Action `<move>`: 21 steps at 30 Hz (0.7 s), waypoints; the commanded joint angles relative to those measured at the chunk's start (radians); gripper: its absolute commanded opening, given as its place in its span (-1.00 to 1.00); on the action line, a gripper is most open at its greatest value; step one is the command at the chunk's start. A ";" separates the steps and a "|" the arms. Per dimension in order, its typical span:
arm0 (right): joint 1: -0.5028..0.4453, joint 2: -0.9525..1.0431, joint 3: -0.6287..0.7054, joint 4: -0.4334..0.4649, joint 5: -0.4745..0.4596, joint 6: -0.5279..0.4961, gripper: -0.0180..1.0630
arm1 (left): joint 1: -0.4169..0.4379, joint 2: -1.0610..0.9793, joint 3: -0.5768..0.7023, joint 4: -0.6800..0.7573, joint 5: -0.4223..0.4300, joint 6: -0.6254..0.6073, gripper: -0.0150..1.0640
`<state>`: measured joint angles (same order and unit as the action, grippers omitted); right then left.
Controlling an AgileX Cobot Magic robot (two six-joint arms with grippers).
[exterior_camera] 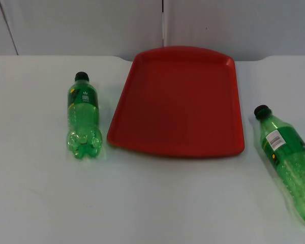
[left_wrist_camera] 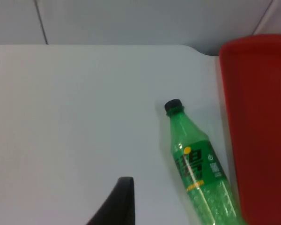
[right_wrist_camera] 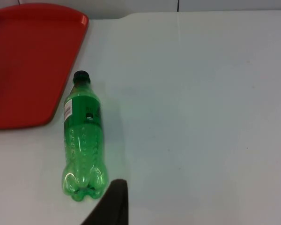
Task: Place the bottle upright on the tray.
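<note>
Two green black-capped bottles (exterior_camera: 83,115) (exterior_camera: 290,160) lie flanking the red tray (exterior_camera: 179,99); each hand's opening can't be told.

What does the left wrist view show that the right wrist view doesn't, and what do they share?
Left wrist view: the bottle on the tray's left, lying on its side, cap toward the wall, close beside the tray's edge but apart from it. Right wrist view: the bottle on the tray's right, also lying flat, cap toward the wall, its ridged base in sight. Both show the red tray, the white table, the grey wall and one dark fingertip.
</note>
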<state>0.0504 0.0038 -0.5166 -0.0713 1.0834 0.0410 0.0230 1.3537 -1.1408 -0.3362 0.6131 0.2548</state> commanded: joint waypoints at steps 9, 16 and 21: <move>-0.006 -0.004 0.001 0.003 -0.007 -0.004 0.98 | -0.003 0.248 -0.168 -0.121 0.008 0.073 0.97; -0.006 -0.004 0.001 0.003 -0.007 -0.004 0.98 | -0.003 0.412 -0.329 -0.140 0.108 0.065 0.97; -0.006 -0.004 0.001 0.003 -0.007 -0.004 0.98 | -0.009 0.529 -0.470 -0.153 0.226 0.003 0.97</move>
<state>0.0504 0.0038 -0.5166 -0.0713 1.0834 0.0410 0.0230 1.8503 -1.5646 -0.4660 0.7889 0.2868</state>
